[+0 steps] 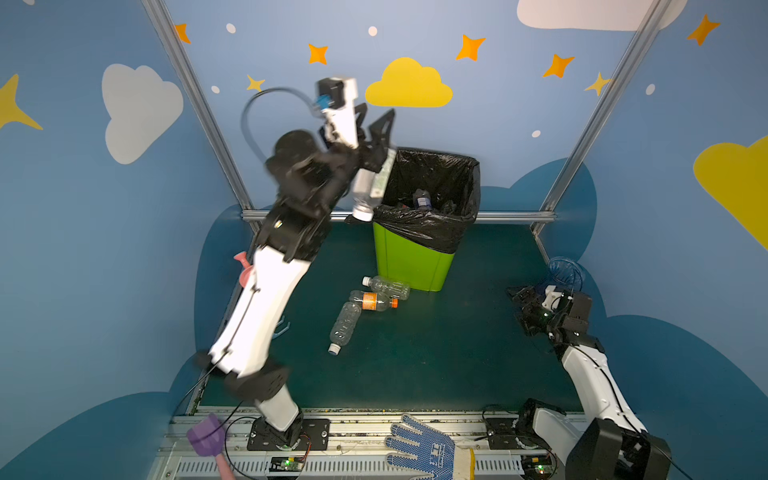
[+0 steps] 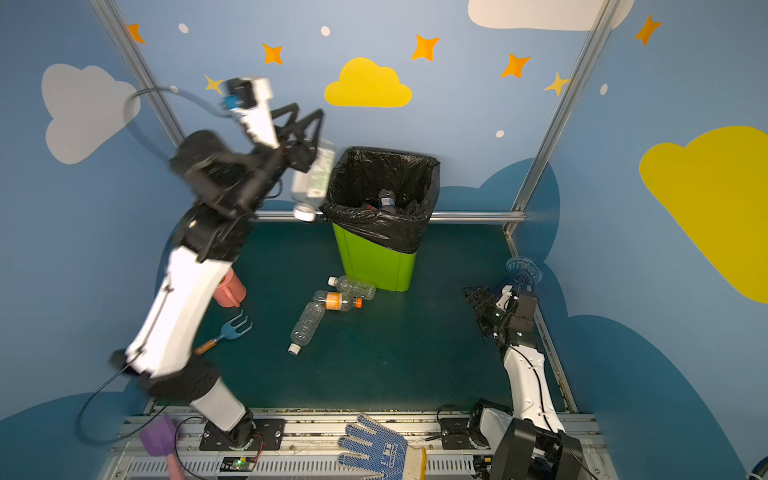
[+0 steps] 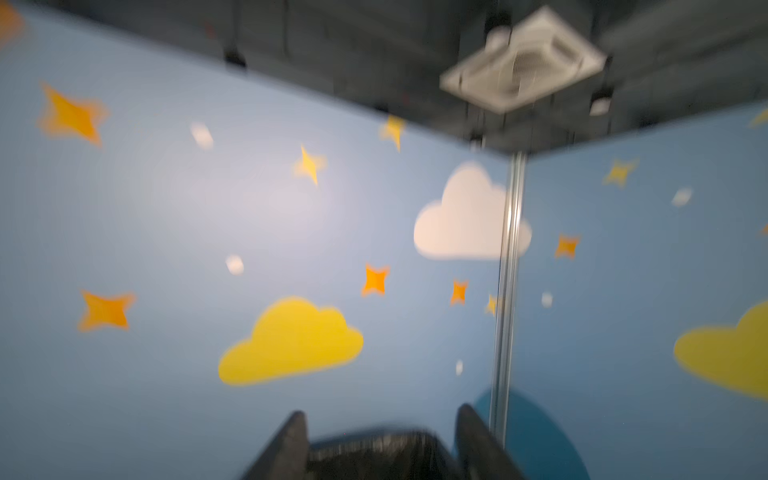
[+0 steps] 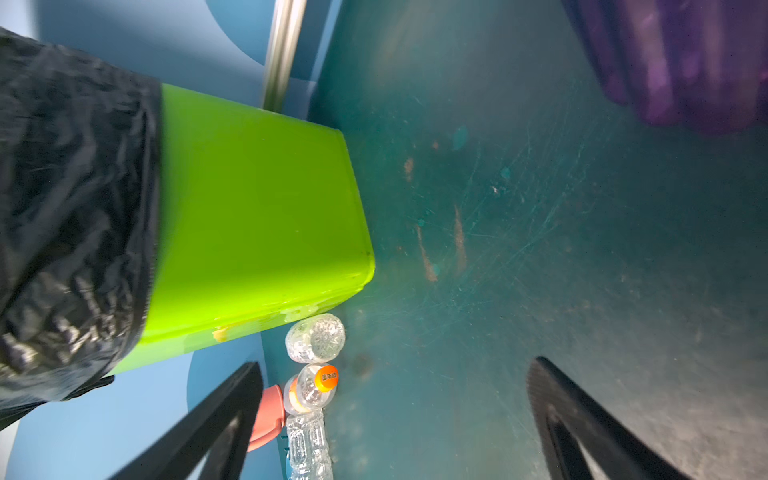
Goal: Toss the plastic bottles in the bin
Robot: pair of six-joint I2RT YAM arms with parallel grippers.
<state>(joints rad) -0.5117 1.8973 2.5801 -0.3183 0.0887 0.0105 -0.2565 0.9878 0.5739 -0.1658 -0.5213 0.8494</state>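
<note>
**Plastic bottles, five showing.**
- Cap-down bottle [image 1: 369,187]: clear, pale label, white cap lowermost. It is hanging steeply tilted and blurred at the left rim of the bin [image 1: 409,262]. Whether it is over the opening or just outside it cannot be told.
- Blue-label bottle [image 1: 422,199]: lying inside the bin, on the black liner [image 1: 432,232].
- White-cap bottle [image 1: 386,286]: lying on the table [image 1: 436,353], just beside the bin's foot.
- Orange-cap bottle [image 1: 374,301]: lying alongside the white-cap one, touching or nearly touching it.
- Long clear bottle [image 1: 345,326]: lying at an angle, its base against the orange-cap bottle.

**Bin.** Lime green, standing at the back of the table, with the liner folding over its rim.

**Left hand** [image 1: 379,109]: raised above the cap-down bottle with its fingers pointing upward and standing apart. In the left wrist view nothing is sitting between them [image 3: 381,411].

**Right hand** [image 4: 397,363]: hovering low at the table's right side, fingers spread wide and gripping nothing.

**Sundries.**
- Pink watering can [image 2: 229,291], standing behind the left arm.
- Blue hand fork [image 2: 232,330], lying near the can.
- Purple ribbed vase [image 2: 523,270], standing behind the right hand.
- Purple scoop [image 1: 205,434] and dotted glove [image 1: 419,446], lying on the front rail.
</note>
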